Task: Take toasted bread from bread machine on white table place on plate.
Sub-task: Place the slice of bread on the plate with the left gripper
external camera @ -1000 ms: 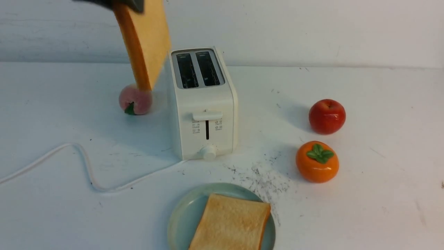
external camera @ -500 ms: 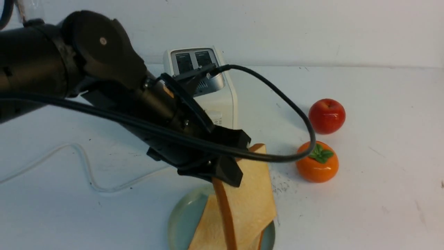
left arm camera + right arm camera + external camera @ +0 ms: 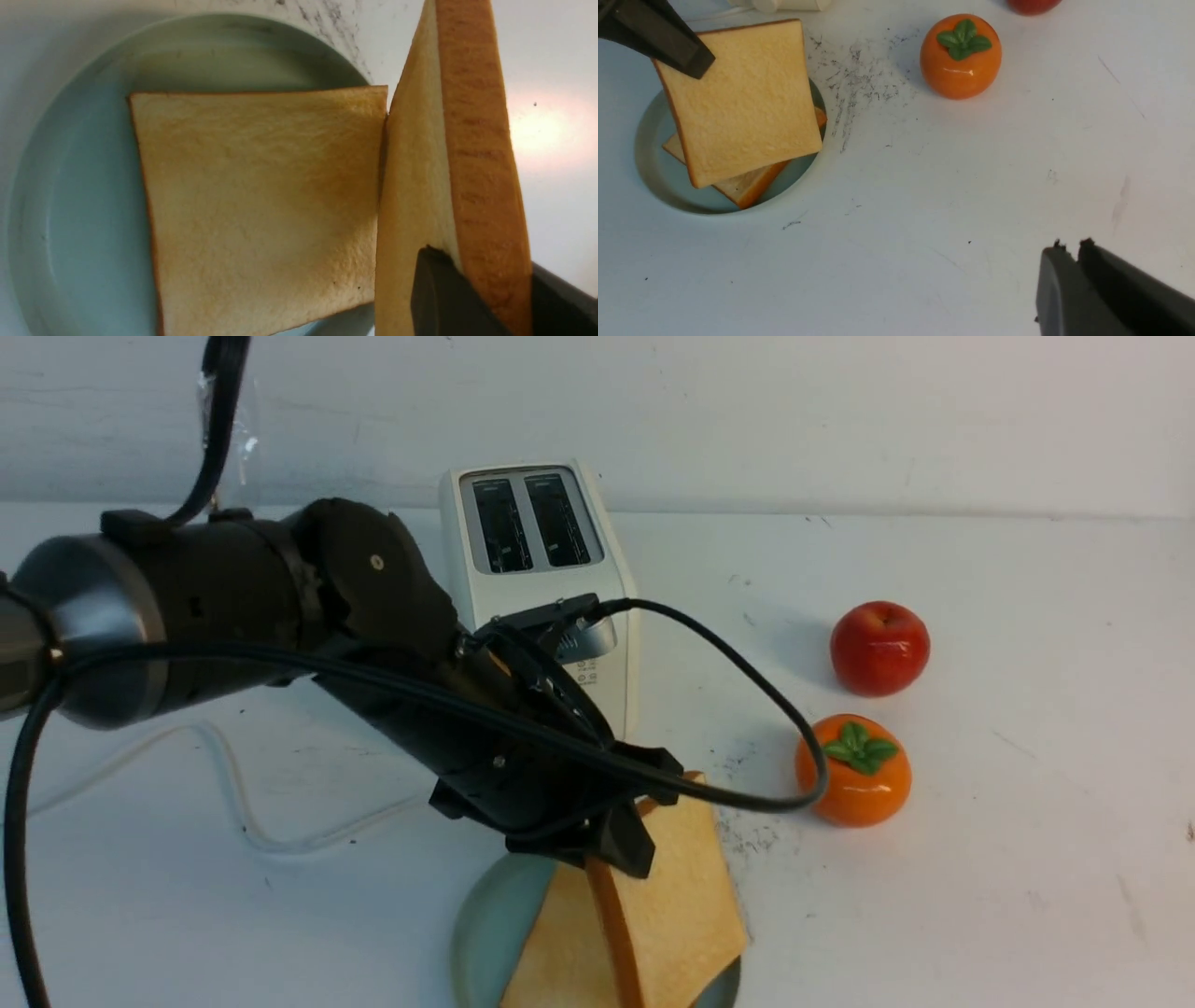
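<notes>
White table (image 3: 1027, 859) bears the bread machine (image 3: 551, 579); at its six o'clock the plate (image 3: 481, 933) holds a flat slice (image 3: 257, 210); left gripper (image 3: 639, 817) pinches the second toasted bread (image 3: 686, 887) by its crust edge above it; probably light, stiff; right gripper (image 3: 1073, 247) pressed together, empty.

Bread machine (image 3: 532, 523) front behind left arm (image 3: 233, 607); plate (image 3: 481, 933) rim cropped; held slice (image 3: 681, 887) seemingly covers half lower slice (image 3: 551, 961).

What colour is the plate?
The plate is pale blue-green; the left wrist view shows it best.
</notes>
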Robot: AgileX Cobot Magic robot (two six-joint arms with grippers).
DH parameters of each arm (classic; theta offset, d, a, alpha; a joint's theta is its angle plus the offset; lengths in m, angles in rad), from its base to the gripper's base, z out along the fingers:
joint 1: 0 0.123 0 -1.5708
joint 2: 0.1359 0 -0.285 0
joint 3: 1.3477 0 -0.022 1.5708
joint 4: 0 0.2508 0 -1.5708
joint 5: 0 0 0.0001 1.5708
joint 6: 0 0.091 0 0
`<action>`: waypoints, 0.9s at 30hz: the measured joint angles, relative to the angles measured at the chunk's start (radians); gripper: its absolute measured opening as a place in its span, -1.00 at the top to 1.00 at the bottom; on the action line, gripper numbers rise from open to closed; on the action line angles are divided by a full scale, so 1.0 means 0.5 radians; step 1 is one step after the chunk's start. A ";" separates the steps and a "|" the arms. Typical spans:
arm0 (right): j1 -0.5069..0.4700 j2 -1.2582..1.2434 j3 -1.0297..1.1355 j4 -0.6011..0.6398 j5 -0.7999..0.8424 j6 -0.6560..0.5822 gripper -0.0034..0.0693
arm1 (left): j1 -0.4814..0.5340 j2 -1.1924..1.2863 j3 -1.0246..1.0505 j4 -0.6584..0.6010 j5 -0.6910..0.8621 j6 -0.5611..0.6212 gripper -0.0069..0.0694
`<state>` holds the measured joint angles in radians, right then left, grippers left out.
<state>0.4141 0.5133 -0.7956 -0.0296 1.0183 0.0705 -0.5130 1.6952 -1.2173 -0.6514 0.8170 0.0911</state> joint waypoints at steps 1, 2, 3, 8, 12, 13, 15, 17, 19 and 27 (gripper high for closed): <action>0.000 0.000 0.000 0.000 0.000 0.000 0.74 | 0.000 0.010 0.000 0.011 -0.002 0.000 0.54; 0.000 0.000 0.000 0.000 0.000 0.000 0.74 | 0.000 0.018 0.000 0.027 -0.006 0.000 0.54; 0.000 0.000 0.000 0.000 0.000 0.000 0.74 | 0.000 0.023 0.000 0.038 -0.009 0.000 0.54; 0.000 0.000 0.000 0.000 0.000 0.000 0.72 | 0.000 0.030 0.000 0.106 -0.009 0.000 0.54; 0.000 0.000 0.000 0.000 0.000 0.000 0.71 | 0.000 0.034 0.000 0.149 -0.007 0.000 0.54; 0.000 0.000 0.000 0.000 0.000 0.000 0.71 | 0.000 0.034 0.000 0.155 -0.007 0.000 0.54; 0.000 0.000 0.000 0.000 0.000 0.000 0.71 | 0.000 0.034 0.000 0.164 -0.007 0.000 0.54; 0.000 0.000 0.000 0.000 0.000 0.000 0.71 | 0.000 0.034 0.000 0.192 -0.009 0.000 0.54; 0.000 0.000 0.000 0.000 0.000 0.000 0.71 | 0.000 0.034 0.000 0.225 -0.009 0.000 0.49; 0.000 0.000 0.000 0.000 0.000 0.000 0.71 | 0.000 0.040 0.000 0.374 -0.038 0.000 -0.06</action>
<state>0.4141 0.5133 -0.7956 -0.0296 1.0183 0.0705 -0.5130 1.7154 -1.2173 -0.4642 0.7982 0.0911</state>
